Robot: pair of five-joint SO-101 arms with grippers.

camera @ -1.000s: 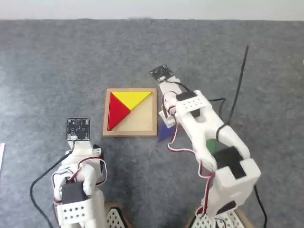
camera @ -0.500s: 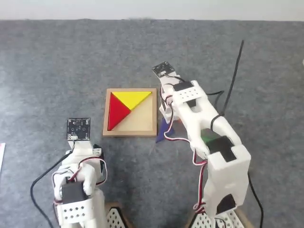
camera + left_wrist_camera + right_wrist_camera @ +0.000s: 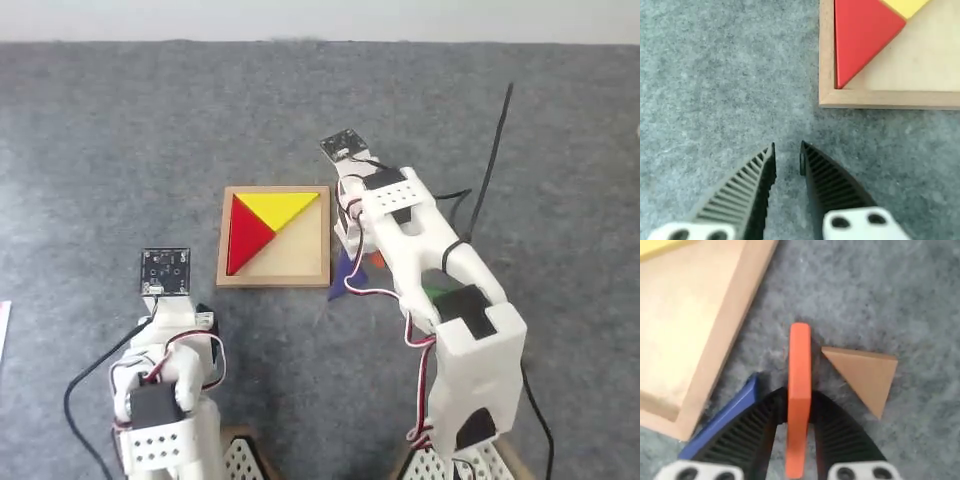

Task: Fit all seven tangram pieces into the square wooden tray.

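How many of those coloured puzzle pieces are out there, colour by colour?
red piece: 1, in the tray
yellow piece: 1, in the tray
orange piece: 1, held by the right fingers
blue piece: 1, on the mat
tan piece: 1, on the mat
green patch: too hidden to count
Total: 5
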